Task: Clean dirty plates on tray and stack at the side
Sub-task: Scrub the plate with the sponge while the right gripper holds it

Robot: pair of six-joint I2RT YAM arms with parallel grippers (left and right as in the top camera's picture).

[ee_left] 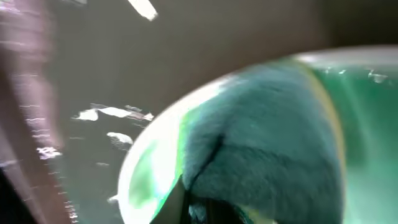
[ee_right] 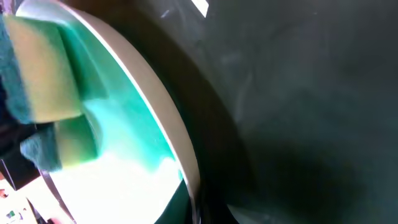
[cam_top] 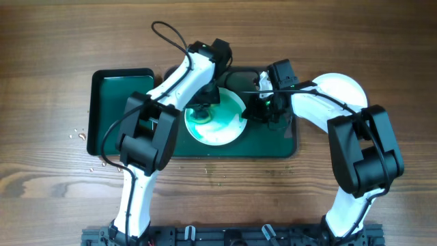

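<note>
Wooden table (cam_top: pixel 41 41), seen from overhead. At its centre lies the large dark green tray (cam_top: pixel 283 145), which holds one white plate (cam_top: pixel 222 130) smeared teal-green across its face. Just beside it on the left is a smaller black-rimmed green tray (cam_top: pixel 113 102); no contents can be made out in it. A second white plate (cam_top: pixel 338 87) lies on the table right of the large tray, partly under the right arm. The left gripper (cam_top: pixel 203 106) clamps a teal-and-yellow sponge (ee_left: pixel 267 143) against the smeared plate. The right gripper (cam_top: pixel 263 109) sits at that plate's right rim; its jaws are shut.
</note>
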